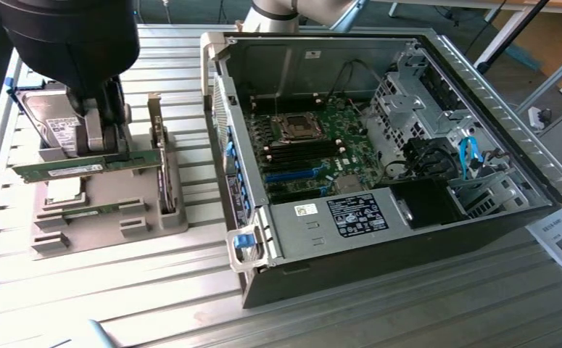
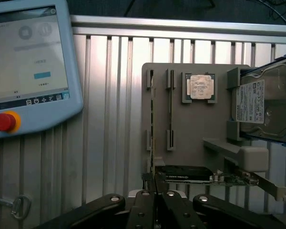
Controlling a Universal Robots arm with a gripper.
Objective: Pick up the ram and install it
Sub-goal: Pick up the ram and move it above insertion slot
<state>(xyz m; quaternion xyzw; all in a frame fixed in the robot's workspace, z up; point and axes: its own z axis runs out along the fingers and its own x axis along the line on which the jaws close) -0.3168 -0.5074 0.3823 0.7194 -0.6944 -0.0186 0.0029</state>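
Observation:
The ram (image 1: 68, 170) is a long green stick, held level just above the grey parts holder (image 1: 116, 225) at the exterior view's left. My gripper (image 1: 116, 151) comes down from above and is shut on the ram's top edge a little right of its middle. In the wrist view the fingers (image 2: 142, 210) are pressed together. The ram (image 2: 153, 143) runs away from them edge-on, as a thin dark line over the holder (image 2: 195, 129). A second green stick (image 1: 92, 210) lies in the holder below.
The open computer case (image 1: 474, 210) lies at the exterior view's right, with the motherboard's memory slots (image 1: 305, 154) beside the processor socket (image 1: 297, 128). The holder also carries a hard drive (image 2: 264, 100), a silver processor chip (image 2: 201, 87) and a card (image 2: 190, 174). A teach pendant (image 2: 28, 62) rests on the slatted table.

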